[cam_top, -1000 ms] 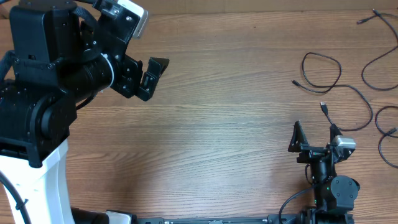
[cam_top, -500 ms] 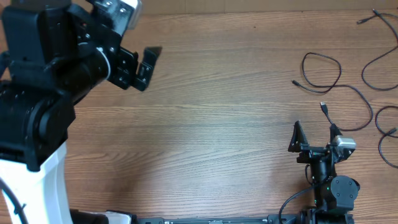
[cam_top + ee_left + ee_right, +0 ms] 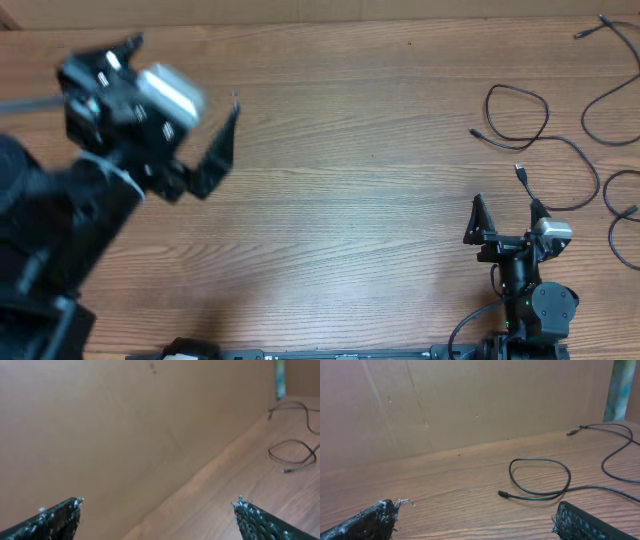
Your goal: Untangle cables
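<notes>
Several thin black cables lie as separate loose strands at the table's far right. One cable [image 3: 520,115] forms a loop with a small plug end, and it also shows in the right wrist view as the looped cable [image 3: 540,477]. More strands [image 3: 612,105] curve along the right edge. My left gripper [image 3: 190,75] is open and blurred at the far left, far from the cables, with nothing between its fingers [image 3: 159,504]. My right gripper [image 3: 507,208] stands open just below the looped cable, also with nothing in it [image 3: 476,507].
A brown cardboard wall [image 3: 470,400] runs along the table's back edge. The wooden table [image 3: 350,200] stretches between the two arms. The left arm's bulky black body [image 3: 50,230] fills the left side, and the right arm's base [image 3: 535,310] sits at the front edge.
The left arm has swung, and its gripper has moved left and turned. The right arm and the cables have not moved.
</notes>
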You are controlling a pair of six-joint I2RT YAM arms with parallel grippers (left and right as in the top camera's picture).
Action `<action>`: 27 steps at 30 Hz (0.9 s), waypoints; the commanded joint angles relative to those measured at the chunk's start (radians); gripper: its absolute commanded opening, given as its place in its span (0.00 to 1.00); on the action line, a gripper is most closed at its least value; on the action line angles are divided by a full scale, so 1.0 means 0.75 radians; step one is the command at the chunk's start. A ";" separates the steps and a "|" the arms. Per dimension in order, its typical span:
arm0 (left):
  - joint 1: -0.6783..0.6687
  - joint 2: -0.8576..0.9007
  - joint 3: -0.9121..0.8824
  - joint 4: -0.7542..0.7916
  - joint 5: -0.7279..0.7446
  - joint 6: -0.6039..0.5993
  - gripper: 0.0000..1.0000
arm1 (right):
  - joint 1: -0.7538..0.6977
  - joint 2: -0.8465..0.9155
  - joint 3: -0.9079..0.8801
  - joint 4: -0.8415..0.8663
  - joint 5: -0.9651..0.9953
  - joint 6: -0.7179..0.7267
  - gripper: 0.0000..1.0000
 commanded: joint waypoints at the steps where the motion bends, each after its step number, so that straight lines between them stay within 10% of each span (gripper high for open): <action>1: 0.005 -0.133 -0.303 0.118 0.082 0.108 0.99 | -0.004 -0.011 -0.014 0.010 0.002 0.003 1.00; 5: 0.005 -0.315 -0.597 0.269 0.140 0.067 0.99 | -0.004 -0.011 -0.014 0.010 0.002 0.003 1.00; 14: 0.033 -0.510 -1.113 0.749 -0.109 -0.648 0.99 | -0.004 -0.011 -0.014 0.010 0.002 0.003 1.00; 27: 0.034 -0.514 -1.165 0.767 -0.113 -0.661 0.99 | -0.004 -0.011 -0.014 0.010 0.002 0.003 1.00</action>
